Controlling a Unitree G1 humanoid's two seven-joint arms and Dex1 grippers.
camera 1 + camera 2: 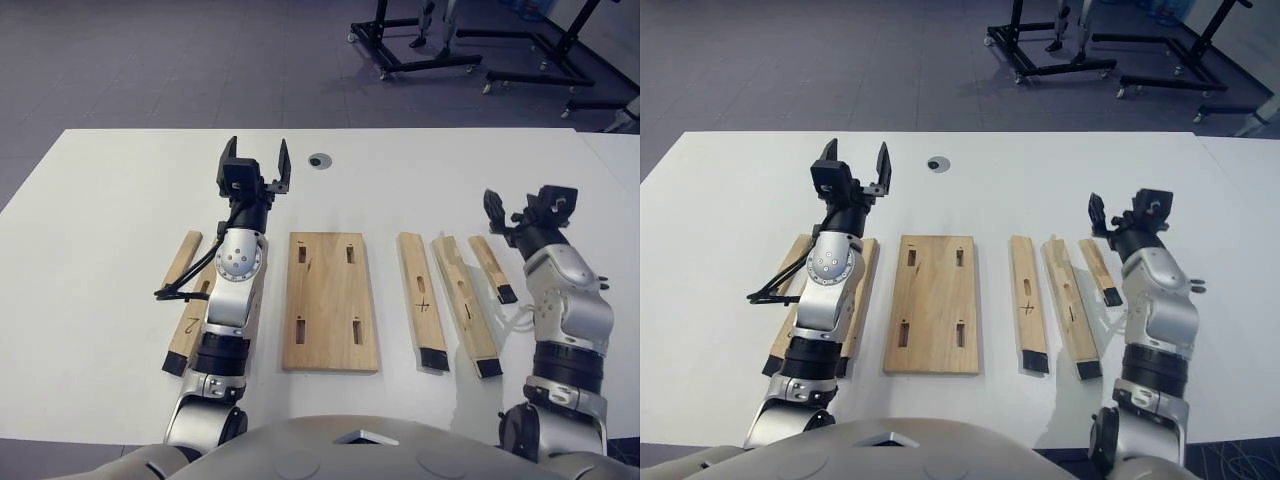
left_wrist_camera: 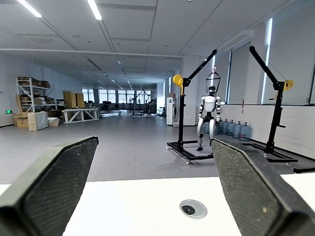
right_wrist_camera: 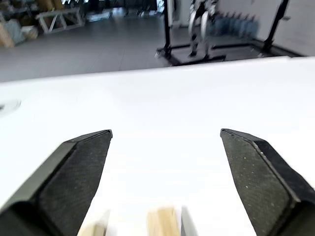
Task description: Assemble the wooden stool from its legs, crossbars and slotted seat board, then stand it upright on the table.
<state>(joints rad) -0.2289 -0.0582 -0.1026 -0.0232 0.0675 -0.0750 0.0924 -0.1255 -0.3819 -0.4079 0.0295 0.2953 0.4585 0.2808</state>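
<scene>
The slotted seat board (image 1: 330,300) lies flat in the middle of the white table (image 1: 120,200). To its right lie three wooden pieces with dark ends: a leg marked with a cross (image 1: 422,300), a notched piece (image 1: 465,305) and a shorter piece (image 1: 492,268). To its left, a thin stick (image 1: 180,262) and a leg (image 1: 188,335) lie partly under my left arm. My left gripper (image 1: 257,165) is open and empty above the table, beyond the board's far left corner. My right gripper (image 1: 520,210) is open and empty above the far end of the shorter piece (image 3: 162,221).
A round grommet hole (image 1: 319,160) sits in the table just right of the left gripper. Black wheeled stands (image 1: 430,50) are on the floor beyond the far edge. The far half of the table is bare.
</scene>
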